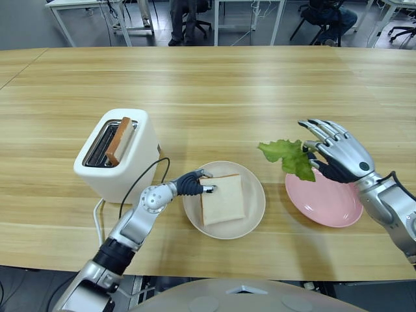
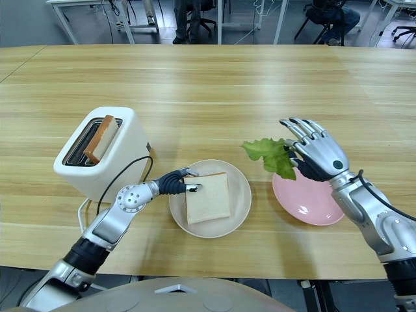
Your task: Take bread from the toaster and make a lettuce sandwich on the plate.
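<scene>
Lettuce leaf (image 1: 289, 156) aloft in my right hand (image 1: 341, 156); bread slice (image 1: 223, 199) tilted on cream plate (image 1: 255, 188).
My right hand is clamped on the leaf, holding it above the left rim of the pink plate (image 1: 331, 207). My left hand (image 1: 190, 184) sits at the slice's left edge, touching it; I cannot tell whether it grips. A second slice (image 1: 119, 140) stands in the toaster (image 1: 133, 170), left of the cream plate.

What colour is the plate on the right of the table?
The plate is pink, best seen in the left eye view.
</scene>
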Available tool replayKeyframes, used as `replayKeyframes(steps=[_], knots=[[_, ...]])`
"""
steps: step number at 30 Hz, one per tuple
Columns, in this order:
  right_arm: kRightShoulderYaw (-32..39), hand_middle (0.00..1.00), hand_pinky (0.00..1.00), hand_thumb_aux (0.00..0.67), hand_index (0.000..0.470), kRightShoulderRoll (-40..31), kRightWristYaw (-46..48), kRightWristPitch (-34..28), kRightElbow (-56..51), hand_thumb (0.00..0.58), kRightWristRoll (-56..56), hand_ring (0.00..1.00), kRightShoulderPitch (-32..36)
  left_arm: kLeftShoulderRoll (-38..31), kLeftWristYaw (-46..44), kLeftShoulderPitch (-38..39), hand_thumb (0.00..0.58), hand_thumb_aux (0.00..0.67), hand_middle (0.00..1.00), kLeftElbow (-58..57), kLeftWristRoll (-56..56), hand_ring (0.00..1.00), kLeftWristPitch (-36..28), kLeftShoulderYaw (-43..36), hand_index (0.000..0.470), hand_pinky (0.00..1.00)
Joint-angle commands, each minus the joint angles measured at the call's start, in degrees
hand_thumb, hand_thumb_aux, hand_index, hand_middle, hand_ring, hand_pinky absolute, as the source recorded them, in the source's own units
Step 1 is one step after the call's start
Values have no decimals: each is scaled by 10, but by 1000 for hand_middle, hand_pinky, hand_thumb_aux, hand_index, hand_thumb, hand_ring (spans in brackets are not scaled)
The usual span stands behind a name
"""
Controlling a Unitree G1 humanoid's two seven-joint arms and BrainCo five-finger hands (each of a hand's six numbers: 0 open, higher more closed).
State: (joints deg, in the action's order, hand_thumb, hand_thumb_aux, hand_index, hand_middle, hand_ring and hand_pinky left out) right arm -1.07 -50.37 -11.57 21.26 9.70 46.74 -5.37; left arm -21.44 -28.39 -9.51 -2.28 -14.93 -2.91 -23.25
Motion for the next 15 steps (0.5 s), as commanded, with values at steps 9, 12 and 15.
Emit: replayKeyframes(steps=[9,12,15], knots=[[84,0,0,670,460,88,77,29,49,580,2,0,27,12,174,-77,0,0,0,-108,-169,0,157,-33,0,0],[102,0,0,670,460,108,84,33,46,580,10,0,34,-6,217,-66,0,0,0,-75,-202,0,163,-15,0,0],[122,0,0,670,460,126,90,35,33,580,20,0,42,-41,241,-41,0,0,0,-23,-238,0,145,10,0,0]])
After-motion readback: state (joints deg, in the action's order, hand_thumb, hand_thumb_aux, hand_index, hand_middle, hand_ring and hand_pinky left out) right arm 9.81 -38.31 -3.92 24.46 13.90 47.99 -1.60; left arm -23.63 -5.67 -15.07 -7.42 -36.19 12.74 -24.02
